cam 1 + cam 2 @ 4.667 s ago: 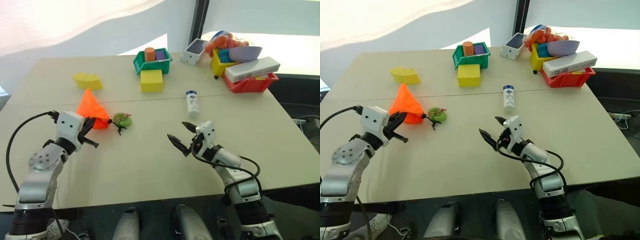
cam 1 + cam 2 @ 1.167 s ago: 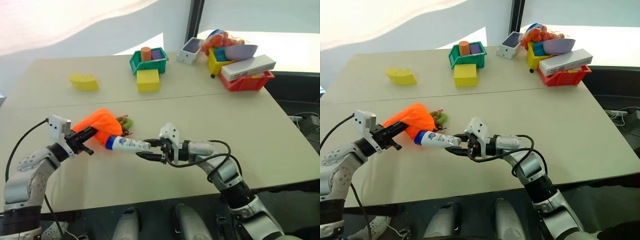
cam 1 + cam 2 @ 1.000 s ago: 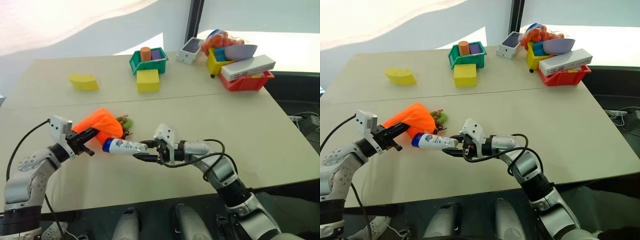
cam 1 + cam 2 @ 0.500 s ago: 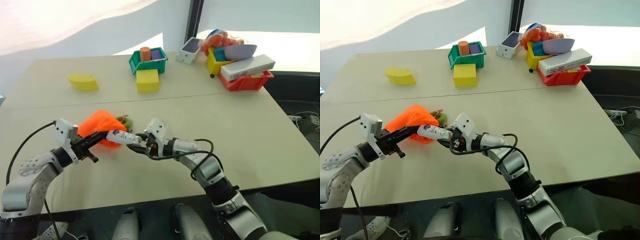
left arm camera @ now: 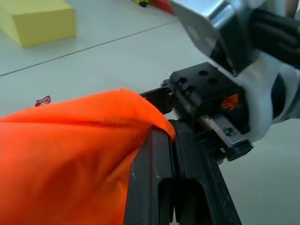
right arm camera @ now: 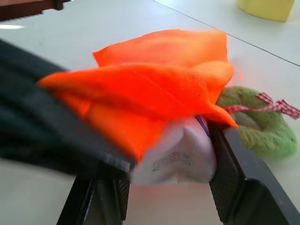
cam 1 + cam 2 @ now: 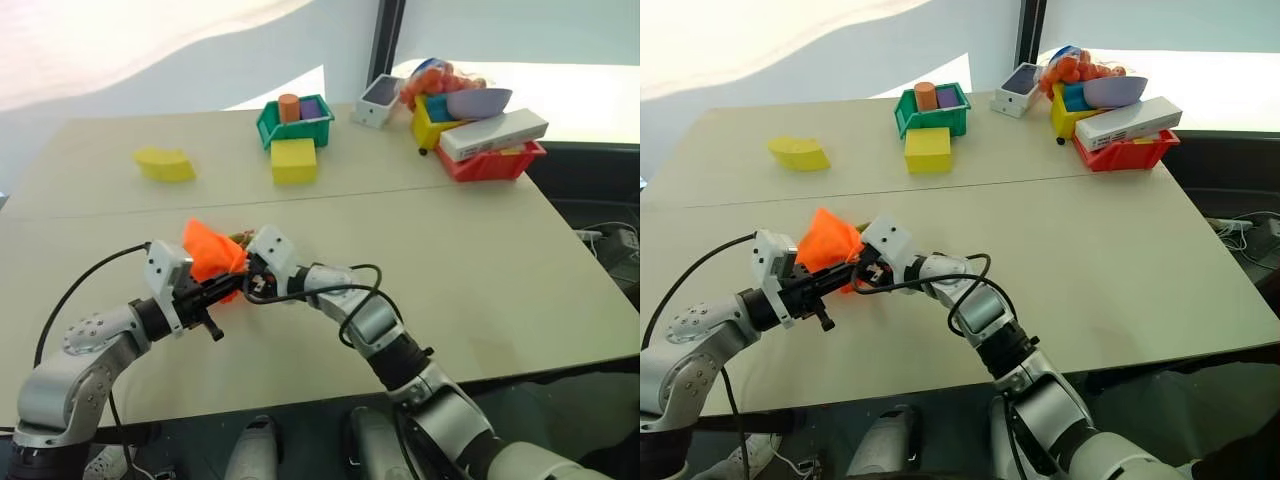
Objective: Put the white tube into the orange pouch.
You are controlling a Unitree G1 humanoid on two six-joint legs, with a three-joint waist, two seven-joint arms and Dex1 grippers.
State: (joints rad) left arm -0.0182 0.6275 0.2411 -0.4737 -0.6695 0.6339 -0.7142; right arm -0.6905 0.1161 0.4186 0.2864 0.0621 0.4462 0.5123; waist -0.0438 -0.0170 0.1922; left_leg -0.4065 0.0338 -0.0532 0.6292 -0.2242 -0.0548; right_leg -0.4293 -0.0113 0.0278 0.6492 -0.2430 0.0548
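The orange pouch hangs just above the table, left of centre. My left gripper is shut on its fabric edge. The white tube is pushed cap-first into the pouch mouth, so its flat crimped end sticks out and the cap is hidden. My right gripper is shut on that end, nose to nose with the left gripper. A green plush ring lies on the table just behind.
Far left lies a yellow sponge-like block. At the back stand a yellow block and a green bin. A red bin under a long white box sits at the back right.
Both grippers have closed in on each other. The tube, earlier held clear of the pouch with its blue cap showing, has gone into the pouch mouth.
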